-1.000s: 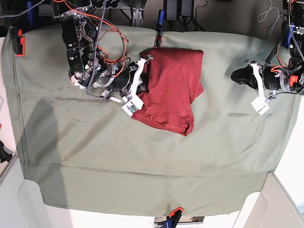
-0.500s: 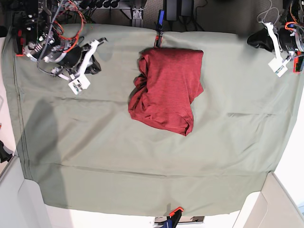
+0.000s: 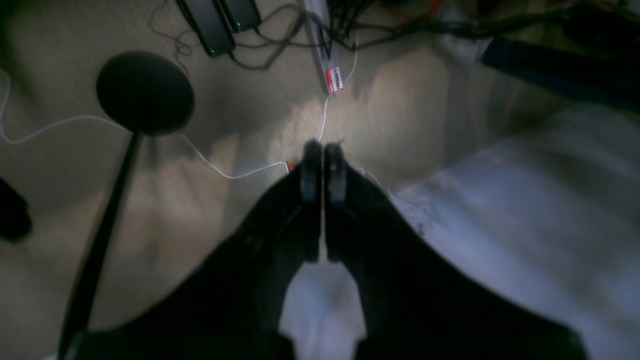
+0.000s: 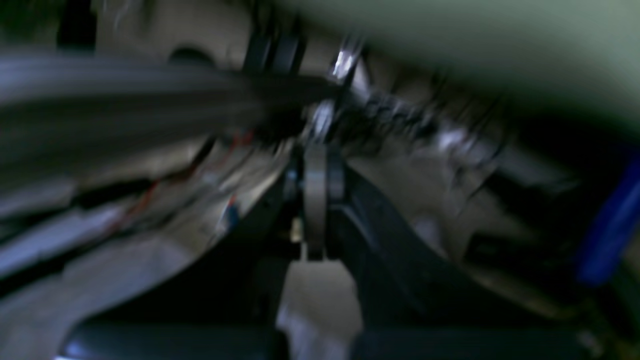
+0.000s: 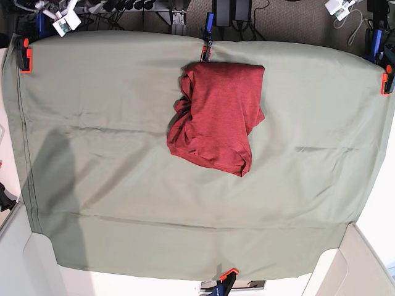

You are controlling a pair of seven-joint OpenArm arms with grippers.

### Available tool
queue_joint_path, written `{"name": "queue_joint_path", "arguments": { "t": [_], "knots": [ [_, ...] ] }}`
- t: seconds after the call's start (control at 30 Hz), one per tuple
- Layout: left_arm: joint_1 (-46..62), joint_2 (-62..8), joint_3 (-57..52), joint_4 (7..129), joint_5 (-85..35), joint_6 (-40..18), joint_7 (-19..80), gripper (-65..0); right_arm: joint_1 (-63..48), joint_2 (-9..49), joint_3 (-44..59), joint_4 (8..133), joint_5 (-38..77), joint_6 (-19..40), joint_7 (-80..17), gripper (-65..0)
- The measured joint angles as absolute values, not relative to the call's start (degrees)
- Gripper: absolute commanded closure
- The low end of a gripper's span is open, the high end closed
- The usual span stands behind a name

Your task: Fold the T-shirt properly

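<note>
The dark red T-shirt (image 5: 217,116) lies as a folded bundle on the far middle of the green cloth, its left edge bunched and rumpled. Neither gripper touches it. In the base view only the white tag ends of the arms show, at the top left corner (image 5: 64,22) and the top right corner (image 5: 338,7). In the left wrist view my left gripper (image 3: 322,152) is shut and empty, hanging over the floor beside the table. The right wrist view is blurred; my right gripper (image 4: 316,172) is shut there with nothing in it.
The sage-green table cloth (image 5: 123,185) is held by orange clamps at the left (image 5: 24,57), right (image 5: 387,80) and near edge (image 5: 227,273). Below the left gripper are cables, a power strip (image 3: 327,60) and a round black stand base (image 3: 145,92).
Both arms have pulled back from the table to the far corners. The right gripper left the shirt's left edge. The shirt lies still.
</note>
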State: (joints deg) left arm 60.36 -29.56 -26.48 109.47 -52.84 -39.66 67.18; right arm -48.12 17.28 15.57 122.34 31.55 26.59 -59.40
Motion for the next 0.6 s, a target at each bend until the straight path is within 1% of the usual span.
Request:
{"name": "queue_joint_path", "arguments": {
  "t": [0.07,0.17,0.2,0.27,0.43,0.5,0.6],
  "knots": [
    [60.18,-29.82,-22.44,107.18,-47.66,-39.66,66.19,-0.9,-50.06,17.12,15.25,119.5,31.66,26.59,-59.29,0.0],
    [59.79,-30.13,-14.52,101.56,-36.88,-39.68,58.7,-0.9,-50.92,16.99,14.44,112.49,31.64,26.63,-59.2,0.0],
    [59.18,-30.13,-11.79,99.09,-34.2,-38.7,56.07,-0.9,-50.76,16.97,14.17,109.49,31.51,26.46,-59.18,0.0],
    [56.23,-29.69,-6.22,93.3,-30.89,-34.5,53.91,-0.9,-49.6,16.97,13.63,103.22,31.62,25.58,-59.2,0.0],
    [42.68,-29.32,6.57,75.61,-25.85,-28.73,56.6,-0.9,-43.57,16.95,12.43,85.89,30.96,25.23,-60.36,0.0],
    [37.3,-29.36,11.11,68.05,-25.54,-27.83,57.58,-0.9,-40.29,16.95,12.34,78.59,30.87,25.08,-61.45,0.0],
    [29.19,-28.69,18.39,57.91,-25.56,-27.86,56.58,-0.9,-34.37,16.78,12.34,68.55,30.7,25.21,-63.57,0.0]
  ]
}}
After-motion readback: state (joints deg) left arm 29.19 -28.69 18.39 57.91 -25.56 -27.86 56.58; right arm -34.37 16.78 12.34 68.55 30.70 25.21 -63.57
